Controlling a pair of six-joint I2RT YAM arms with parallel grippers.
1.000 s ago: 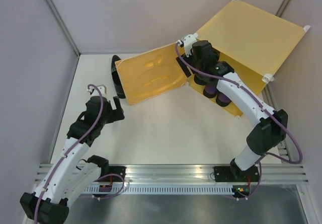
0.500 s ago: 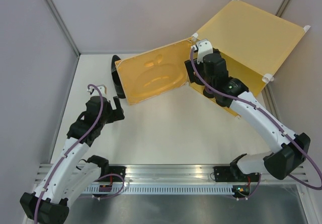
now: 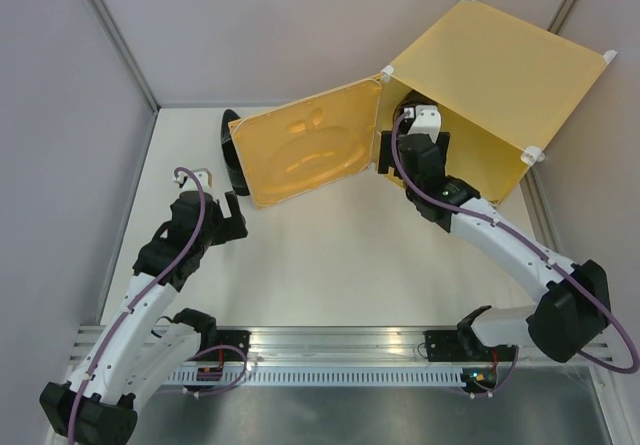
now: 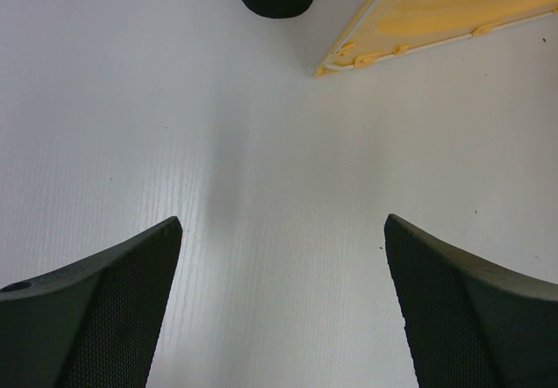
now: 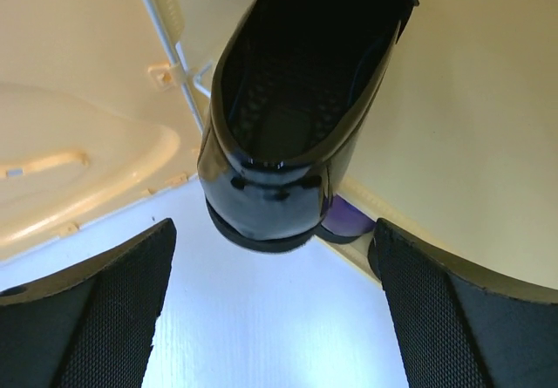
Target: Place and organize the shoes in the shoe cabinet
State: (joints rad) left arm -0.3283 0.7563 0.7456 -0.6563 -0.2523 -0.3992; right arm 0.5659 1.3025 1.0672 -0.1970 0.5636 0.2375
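Our right gripper, wide and empty, faces the black shoe, seemingly resting inside the shoe cabinet; we judge it stiff, slippery, best pinched across its heel.

The white table carries the yellow shoe cabinet at its far right corner, set at an angle to the edges. The cabinet's door stands open, swung out along the far edge toward the left. One black shoe lies on the surface near the far left corner, just beside the door's free end. The middle and near part of the table shows bare white.
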